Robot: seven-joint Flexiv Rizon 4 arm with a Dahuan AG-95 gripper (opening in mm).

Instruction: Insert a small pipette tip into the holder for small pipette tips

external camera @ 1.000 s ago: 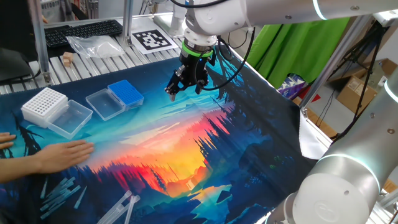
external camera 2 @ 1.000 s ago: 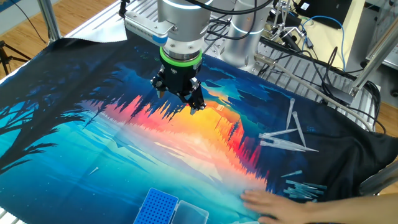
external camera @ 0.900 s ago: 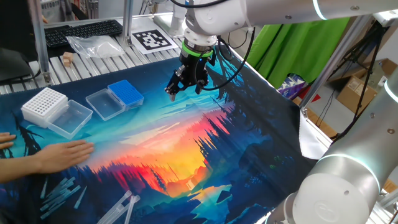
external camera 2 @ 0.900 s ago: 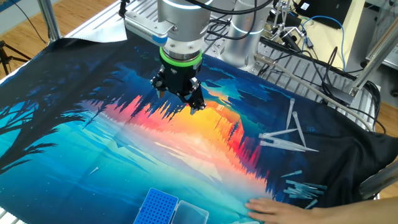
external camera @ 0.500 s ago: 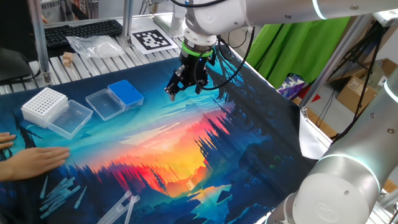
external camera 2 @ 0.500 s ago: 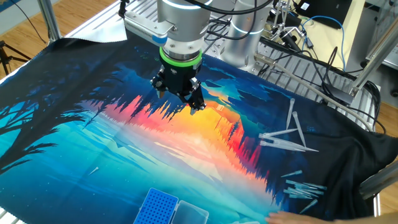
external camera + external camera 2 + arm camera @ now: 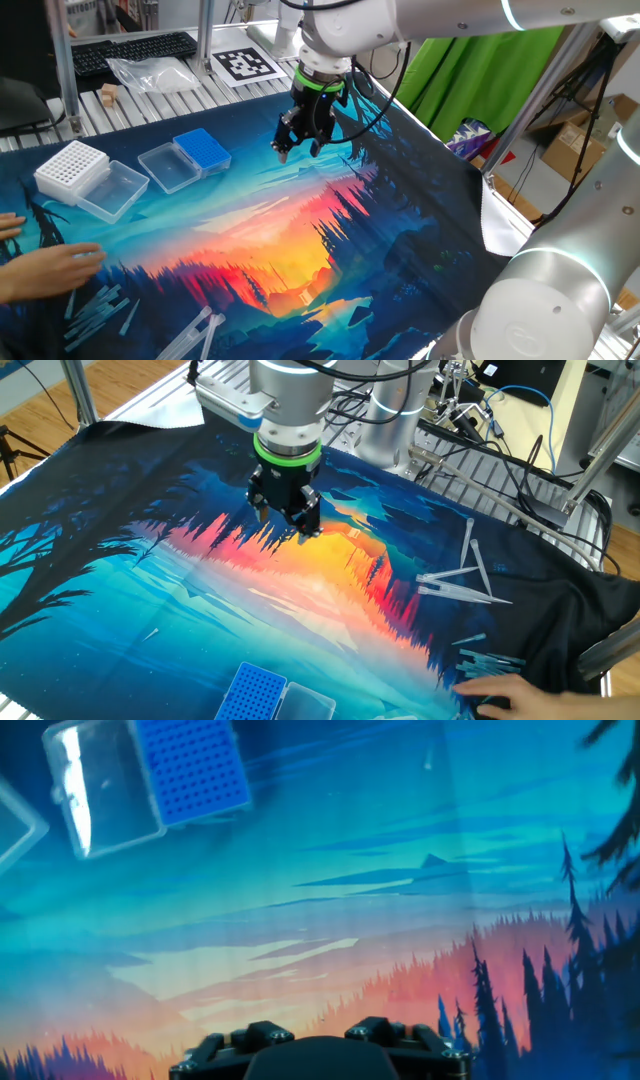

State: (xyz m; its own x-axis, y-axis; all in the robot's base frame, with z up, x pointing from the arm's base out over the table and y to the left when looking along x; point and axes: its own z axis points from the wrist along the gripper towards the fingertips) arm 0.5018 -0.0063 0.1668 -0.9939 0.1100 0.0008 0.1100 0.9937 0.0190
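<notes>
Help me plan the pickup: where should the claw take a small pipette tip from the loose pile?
The outlying tip beside the pile, across its body, from straight above: it lies flat on the cloth, clear of the jumble.

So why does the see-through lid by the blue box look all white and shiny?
Hand view: the clear lid beside the blue rack catches glare from the lights, and the whole picture is a little soft. One fixed view: the same lid shows only faint shine, and everything looks sharp.

arm [image 7: 440,25]: glossy silver-white, rounded joints
wrist ring [image 7: 287,452]: green
end effector [image 7: 285,520]: black, w/ screws
</notes>
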